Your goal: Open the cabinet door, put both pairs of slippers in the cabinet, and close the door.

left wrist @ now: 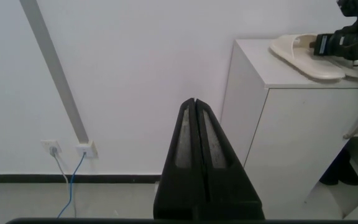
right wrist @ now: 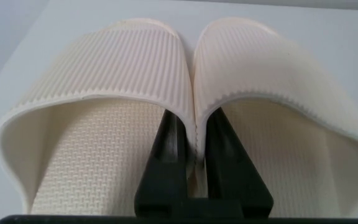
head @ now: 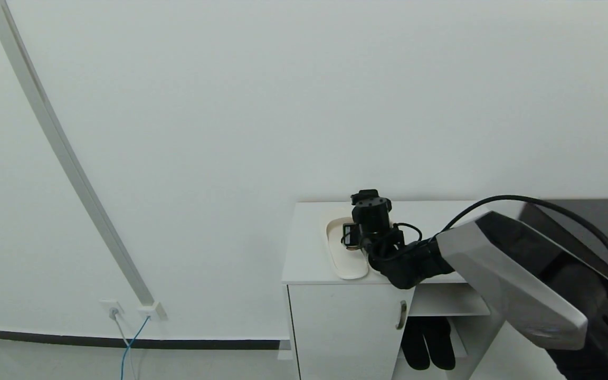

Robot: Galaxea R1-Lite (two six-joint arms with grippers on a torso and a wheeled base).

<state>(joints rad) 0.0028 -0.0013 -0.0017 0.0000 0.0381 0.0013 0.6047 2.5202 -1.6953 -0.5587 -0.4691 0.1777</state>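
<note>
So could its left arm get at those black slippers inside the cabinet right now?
Probably not directly. The left gripper sits left of the cabinet, and the closed door stands between it and the black slippers; it would need to swing round.

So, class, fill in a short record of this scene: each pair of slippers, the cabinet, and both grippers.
cabinet: right side open, left door shut
cream slippers: side by side on the cabinet top
black slippers: inside the cabinet, below a shelf
right gripper: one of its fingers in each cream slipper, pinching the adjoining walls together
left gripper: fingers shut, empty, in the air left of the cabinet
</note>
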